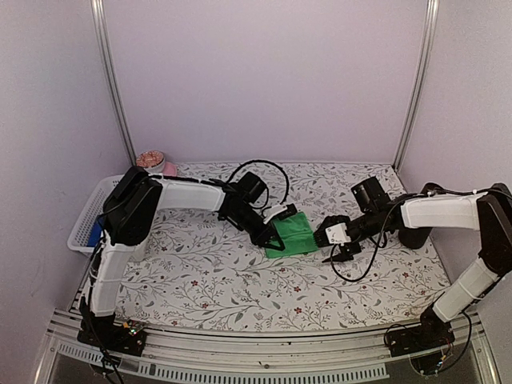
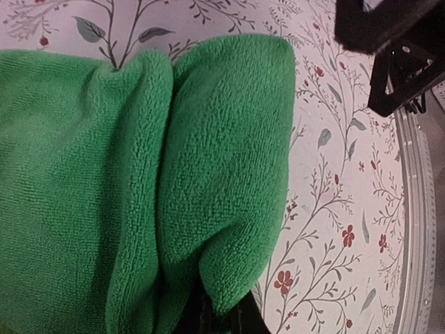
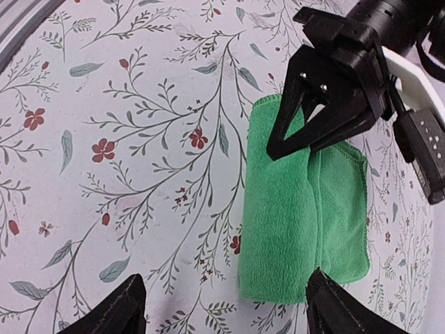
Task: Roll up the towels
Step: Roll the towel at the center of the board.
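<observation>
The two black fingertips of the right hand (image 3: 226, 313) stand at the bottom edge of the right wrist view, spread wide with nothing between them. They hover just above the near end of the plain bright green cloth towel (image 3: 299, 223). The towel lies on the counter (image 1: 200, 272), which is covered with a white cloth printed with grey leaves and small red flowers.

The towel is folded over on itself lengthwise. A thicker rounded fold runs along one side and a flatter layer lies beside it. In the top external view the towel sits near the middle of the counter, between the two hands.

The left hand (image 3: 306, 122), black with triangular fingers, comes down on the far end of the towel. Its jaws are closed narrow, and in the left wrist view the plush fold runs down into the dark fingers (image 2: 215, 320), pinched there.

A white plastic mesh basket (image 1: 88, 216) sits at the left edge of the counter. A small pink bowl (image 1: 152, 160) stands at the back left corner, well apart from the towel.
</observation>
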Robot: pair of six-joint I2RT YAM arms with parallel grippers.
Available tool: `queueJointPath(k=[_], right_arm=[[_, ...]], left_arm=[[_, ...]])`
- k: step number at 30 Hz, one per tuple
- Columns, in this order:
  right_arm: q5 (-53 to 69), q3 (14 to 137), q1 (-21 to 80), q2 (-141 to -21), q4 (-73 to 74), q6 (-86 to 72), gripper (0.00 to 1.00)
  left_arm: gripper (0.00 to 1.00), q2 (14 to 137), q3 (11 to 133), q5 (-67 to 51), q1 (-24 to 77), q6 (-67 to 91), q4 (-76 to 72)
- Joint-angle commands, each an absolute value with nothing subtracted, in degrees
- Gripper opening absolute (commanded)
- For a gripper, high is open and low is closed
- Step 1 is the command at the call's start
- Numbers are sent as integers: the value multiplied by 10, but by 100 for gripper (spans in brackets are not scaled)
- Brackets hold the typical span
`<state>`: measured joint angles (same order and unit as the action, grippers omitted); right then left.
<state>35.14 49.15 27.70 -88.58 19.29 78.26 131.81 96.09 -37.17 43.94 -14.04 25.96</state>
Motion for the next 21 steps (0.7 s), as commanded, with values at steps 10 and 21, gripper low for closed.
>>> queueJointPath(k=[10, 21], right_arm=[[235, 471, 348, -950, 41, 750, 77], [158, 477, 354, -1010, -3, 734, 60]], left_arm=[[5, 1397, 1017, -401, 421, -120, 350], [8, 1411, 1030, -412, 414, -122, 360]])
